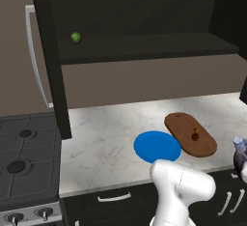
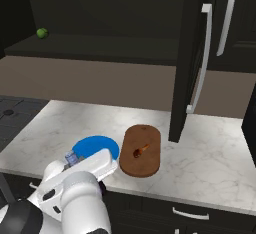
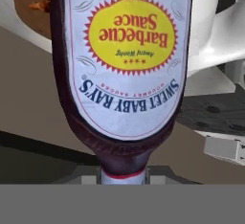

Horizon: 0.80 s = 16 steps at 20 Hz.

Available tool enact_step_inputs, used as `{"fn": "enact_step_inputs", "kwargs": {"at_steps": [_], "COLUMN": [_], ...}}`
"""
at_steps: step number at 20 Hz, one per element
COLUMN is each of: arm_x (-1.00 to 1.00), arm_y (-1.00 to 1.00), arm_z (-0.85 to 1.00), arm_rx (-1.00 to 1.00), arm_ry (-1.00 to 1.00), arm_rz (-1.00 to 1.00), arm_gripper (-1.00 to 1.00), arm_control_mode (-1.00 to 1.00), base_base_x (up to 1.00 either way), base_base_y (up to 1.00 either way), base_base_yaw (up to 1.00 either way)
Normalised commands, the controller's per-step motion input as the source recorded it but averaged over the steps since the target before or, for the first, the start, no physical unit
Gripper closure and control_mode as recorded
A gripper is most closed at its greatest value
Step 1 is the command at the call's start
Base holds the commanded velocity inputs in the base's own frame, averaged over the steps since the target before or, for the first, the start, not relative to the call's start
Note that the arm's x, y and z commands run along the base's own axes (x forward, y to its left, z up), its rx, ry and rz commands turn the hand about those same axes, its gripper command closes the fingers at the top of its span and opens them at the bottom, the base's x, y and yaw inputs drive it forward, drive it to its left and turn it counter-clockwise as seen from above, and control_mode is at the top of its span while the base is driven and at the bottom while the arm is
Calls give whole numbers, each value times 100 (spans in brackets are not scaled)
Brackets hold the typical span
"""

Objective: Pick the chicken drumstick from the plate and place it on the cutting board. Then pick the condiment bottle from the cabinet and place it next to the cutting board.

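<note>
Bottle (image 3: 125, 70) (one) in claw, one drumstick (image 2: 141, 150) on board (image 2: 142, 163)

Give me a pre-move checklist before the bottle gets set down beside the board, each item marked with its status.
1. Chicken drumstick lies on the cutting board: ok.
2. Plate has nothing on it: ok.
3. Condiment bottle is out of the cabinet and close before the hand camera, label upside down in that view: ok.
4. End effector grip on the bottle: closed on it by the look of the hand view, though the fingertips themselves are hidden: ok, with that caveat.
5. Bare marble counter right of the board, for the drop: ok.
6. Bottle upright relative to the counter: cannot tell.
</note>
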Motion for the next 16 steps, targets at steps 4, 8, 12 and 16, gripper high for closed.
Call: {"fn": "enact_step_inputs", "kwargs": {"at_steps": [4, 8, 12, 16], "arm_x": [44, 32, 18, 15], "arm_y": [-7, -11, -14, -19], "arm_z": [-18, -16, -13, -5], "arm_rx": [0, 0, 0, 0], "arm_ry": [0, 0, -1, -1], "arm_rz": [0, 0, 0, 0], "arm_gripper": [100, 100, 100, 100], "arm_control_mode": [-100, -100, -100, -100], "base_base_x": [0, 0, 0, 0], "base_base_y": [0, 0, 0, 0], "base_base_yaw": [0, 0, 0, 0]}}
